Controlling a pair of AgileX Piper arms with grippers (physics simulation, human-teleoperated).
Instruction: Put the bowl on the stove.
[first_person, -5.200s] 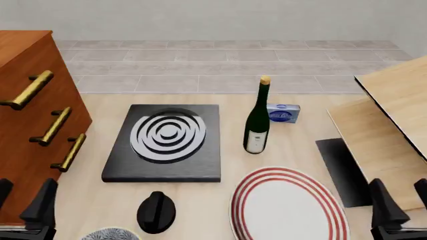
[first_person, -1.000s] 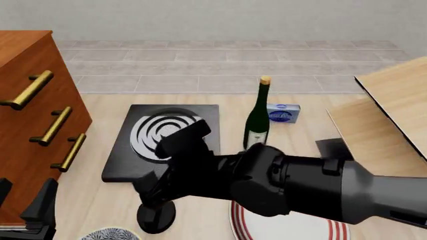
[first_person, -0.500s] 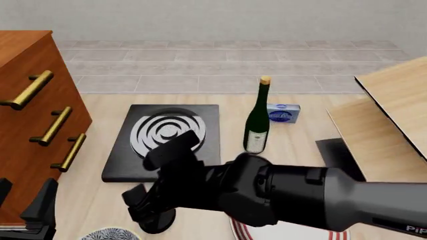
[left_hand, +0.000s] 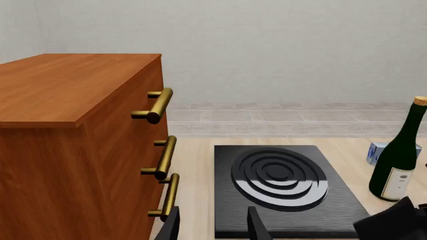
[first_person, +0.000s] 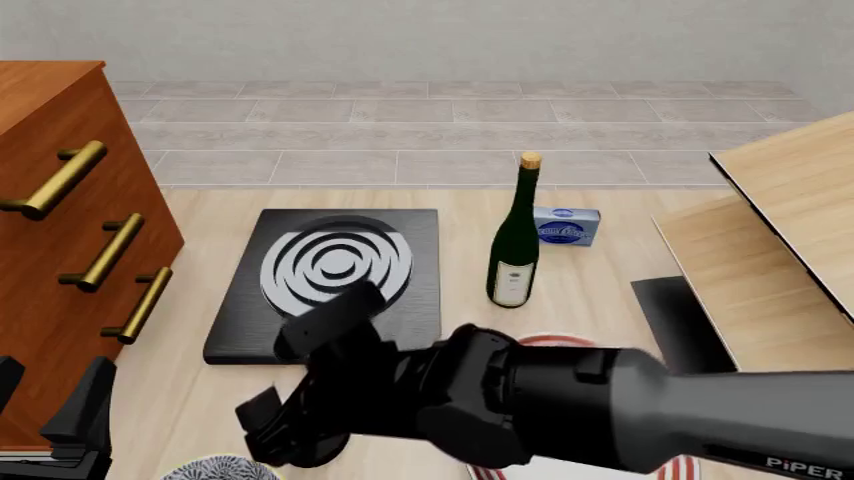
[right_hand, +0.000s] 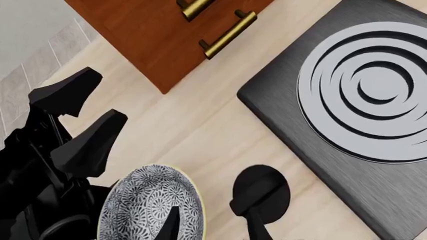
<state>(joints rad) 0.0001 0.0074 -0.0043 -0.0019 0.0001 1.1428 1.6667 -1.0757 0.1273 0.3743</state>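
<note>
Right gripper, fingers spread, above bowl beside black knob; stove beyond; left gripper fingers parted

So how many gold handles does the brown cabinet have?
3: top handle, middle handle and bottom handle, stacked down the cabinet front. None seem hidden.

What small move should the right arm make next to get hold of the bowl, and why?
Probably lower a little further and shift so the open right gripper straddles the bowl rim. One fingertip hangs over the bowl, the other over the black knob, and nothing is gripped yet; the stove stands bare.
</note>
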